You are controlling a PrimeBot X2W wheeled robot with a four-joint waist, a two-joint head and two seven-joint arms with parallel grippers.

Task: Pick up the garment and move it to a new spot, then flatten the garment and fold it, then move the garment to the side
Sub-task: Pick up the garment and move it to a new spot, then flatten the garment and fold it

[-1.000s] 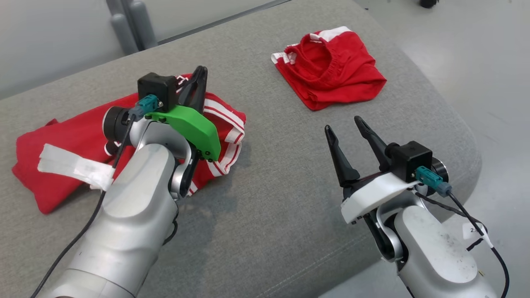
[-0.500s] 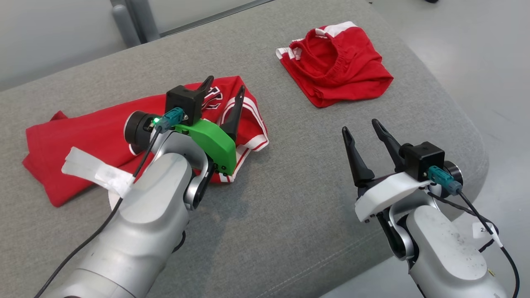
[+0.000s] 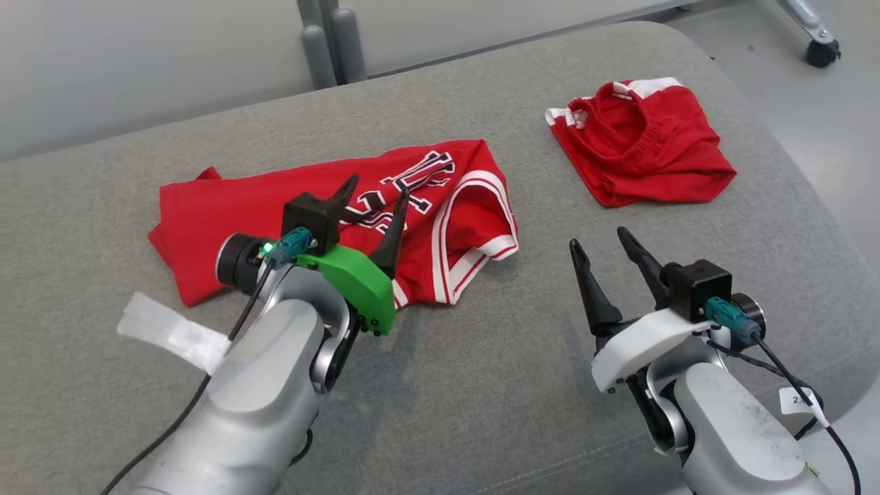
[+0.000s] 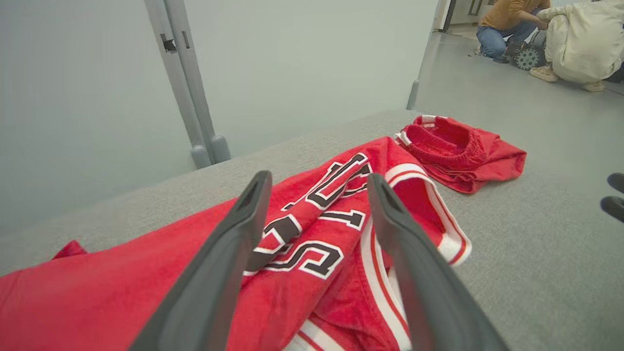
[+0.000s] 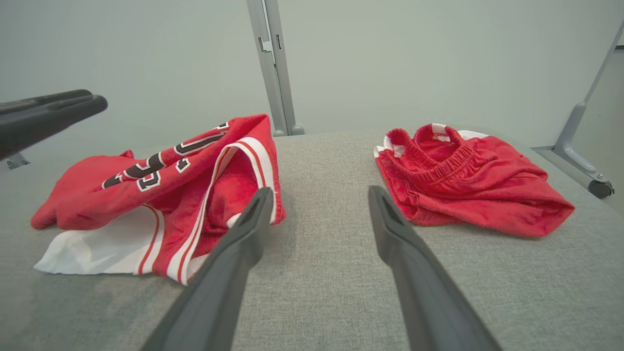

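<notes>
Since the red jersey (image 3: 227, 206) looks soft, light and limp, lying rumpled on the grey cushion (image 3: 481, 399) well apart from the red shorts (image 3: 646, 151), it is probably best pinched at a striped hem or shoulder edge — the left gripper (image 3: 378, 189) hangs over its lettering, fingers spread wide and empty; the right gripper (image 3: 598, 239), equally spread, holds nothing over bare cushion

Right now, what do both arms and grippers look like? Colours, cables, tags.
Both arms are silver-grey, each ending in two long dark fingers, with a black box and a teal plug feeding a black cable at the wrist. The left gripper has a green bracket and white tape around its cable. The right gripper has a white bracket and a white tag on its cable.
</notes>
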